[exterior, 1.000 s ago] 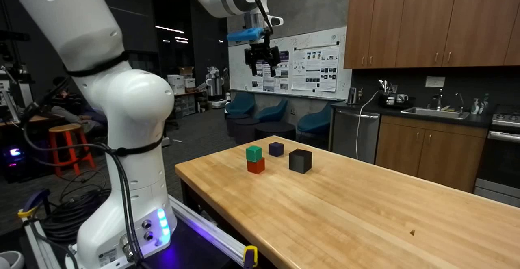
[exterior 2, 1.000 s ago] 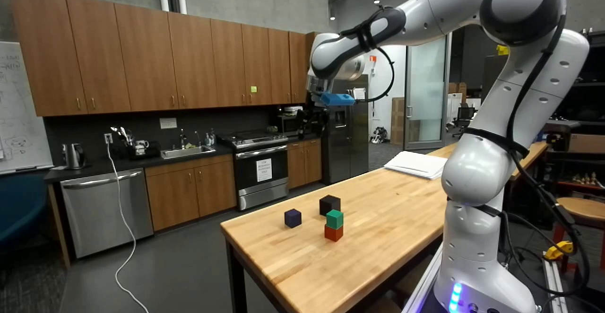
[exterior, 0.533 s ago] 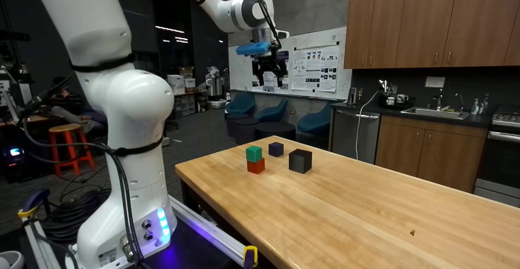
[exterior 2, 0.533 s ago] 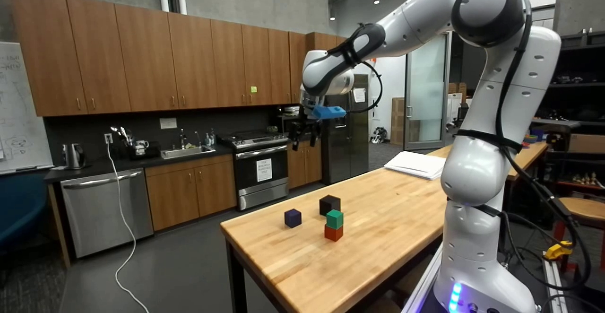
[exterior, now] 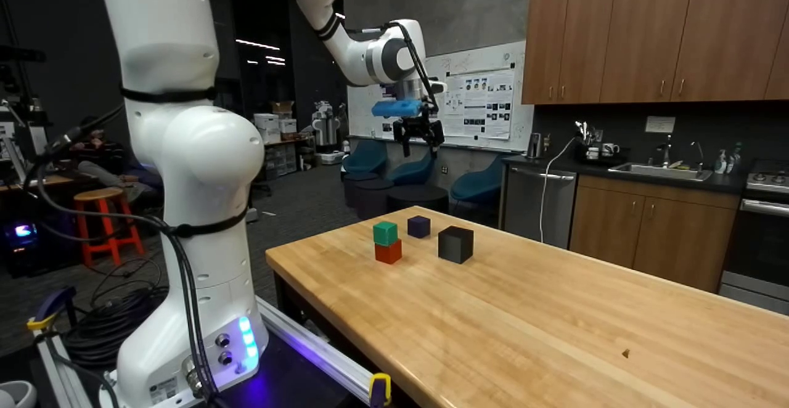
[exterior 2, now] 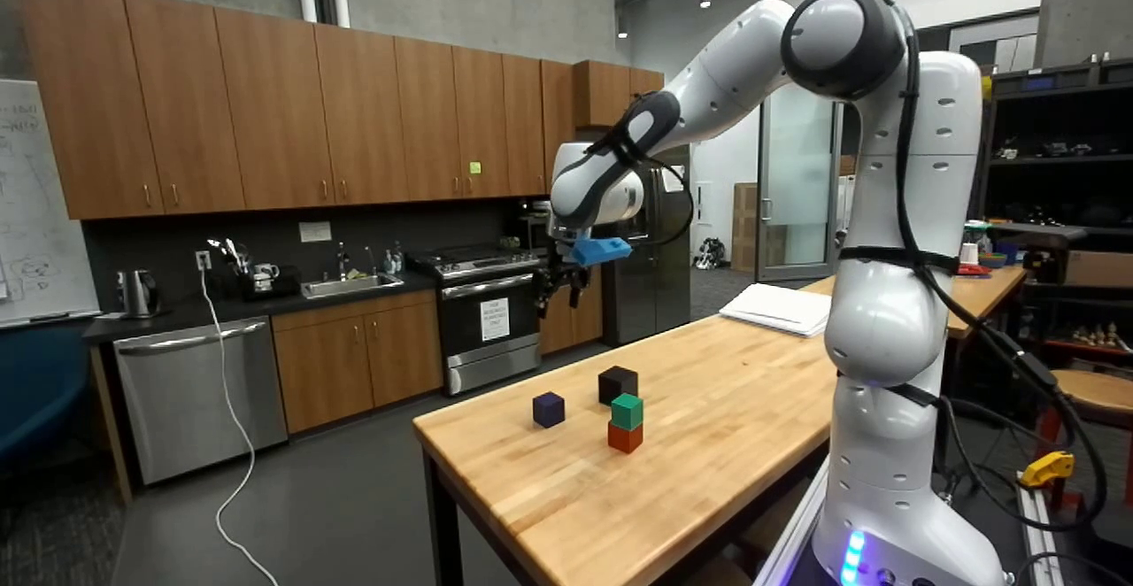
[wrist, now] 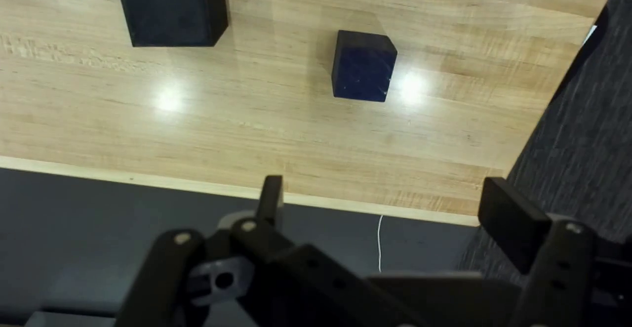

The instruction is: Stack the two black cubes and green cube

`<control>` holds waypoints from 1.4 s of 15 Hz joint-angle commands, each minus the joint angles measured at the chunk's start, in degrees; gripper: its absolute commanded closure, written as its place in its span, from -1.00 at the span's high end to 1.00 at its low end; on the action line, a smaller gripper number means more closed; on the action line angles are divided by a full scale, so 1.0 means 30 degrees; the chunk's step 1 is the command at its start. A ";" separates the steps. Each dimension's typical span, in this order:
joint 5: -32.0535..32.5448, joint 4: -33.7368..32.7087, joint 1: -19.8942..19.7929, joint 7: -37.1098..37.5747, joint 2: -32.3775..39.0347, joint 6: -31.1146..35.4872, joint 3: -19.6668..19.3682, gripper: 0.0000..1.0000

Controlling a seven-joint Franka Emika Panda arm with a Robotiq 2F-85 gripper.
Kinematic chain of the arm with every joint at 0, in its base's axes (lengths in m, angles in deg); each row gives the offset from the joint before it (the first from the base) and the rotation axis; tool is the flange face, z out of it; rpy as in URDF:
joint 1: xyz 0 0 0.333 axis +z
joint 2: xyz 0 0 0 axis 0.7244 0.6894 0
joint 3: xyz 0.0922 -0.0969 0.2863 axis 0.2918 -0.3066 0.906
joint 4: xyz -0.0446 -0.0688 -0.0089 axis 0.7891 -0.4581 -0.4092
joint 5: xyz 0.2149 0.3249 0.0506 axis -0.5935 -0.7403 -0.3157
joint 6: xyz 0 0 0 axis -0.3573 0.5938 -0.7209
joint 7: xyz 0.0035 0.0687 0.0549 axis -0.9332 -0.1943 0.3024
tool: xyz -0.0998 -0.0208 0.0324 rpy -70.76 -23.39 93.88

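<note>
The green cube (exterior: 385,233) rests on top of the red-orange cube (exterior: 388,252); both also show in an exterior view (exterior 2: 627,411). The larger black cube (exterior: 455,244) stands alone on the table, and the smaller black cube (exterior: 419,227), slightly bluish, stands apart from it. In the wrist view the smaller one (wrist: 364,67) lies ahead of the fingers and the larger one (wrist: 168,11) is cut by the top edge. The green cube is out of the wrist view. My gripper (wrist: 382,188) is open and empty, well above the table, also seen in both exterior views (exterior: 420,149) (exterior 2: 558,304).
The wooden table (exterior: 524,309) carries all the cubes, near one end. The table's long edge and corner show below the cubes in the wrist view. White papers (exterior 2: 779,309) lie farther along the table. A small brown bit (exterior: 626,353) lies on the tabletop.
My gripper has come down toward the cubes and shifted right in one exterior view and left in the other, staying open. The cubes have not moved.
</note>
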 commanded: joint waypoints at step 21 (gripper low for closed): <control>-0.1660 -0.5248 -0.0266 -0.0736 0.8584 0.0270 0.0403 1.00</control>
